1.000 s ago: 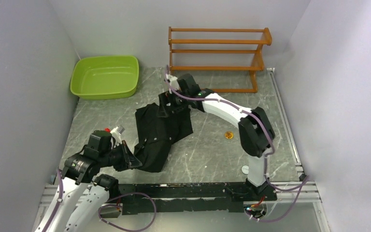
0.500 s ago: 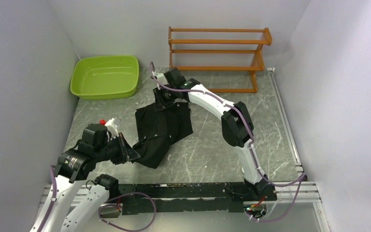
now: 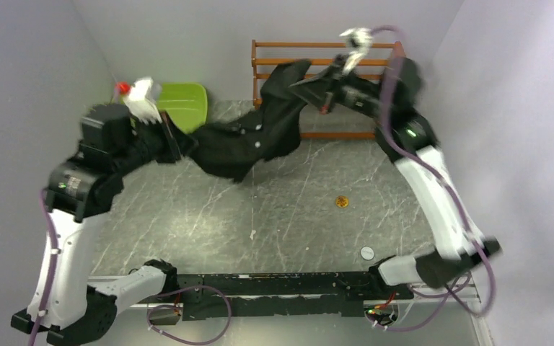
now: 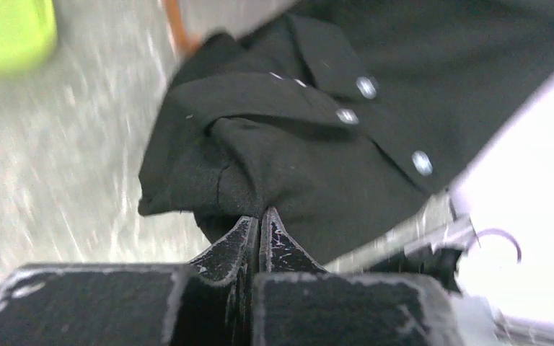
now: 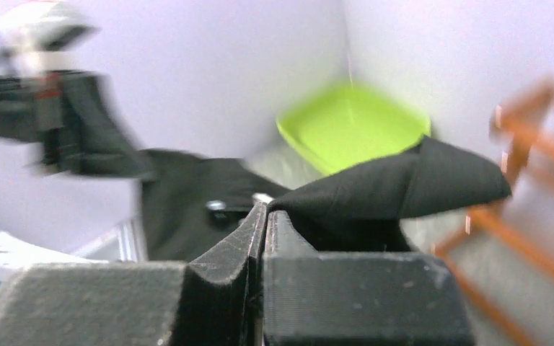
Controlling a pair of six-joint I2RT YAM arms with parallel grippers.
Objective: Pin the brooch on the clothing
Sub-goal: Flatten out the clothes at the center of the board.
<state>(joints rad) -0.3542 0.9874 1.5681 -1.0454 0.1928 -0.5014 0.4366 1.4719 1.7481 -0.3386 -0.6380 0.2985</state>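
Much motion blur around shirt point(image 3: 245, 144) and fingers point(image 5: 225, 254).

Brooch point(image 3: 341, 202) on table point(image 3: 209, 209) — clothing point(image 3: 245, 148) aloft, behind-left.

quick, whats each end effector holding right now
Left end effector: closed, gripping the black shirt.
Right end effector: closed, gripping another part of the black shirt.
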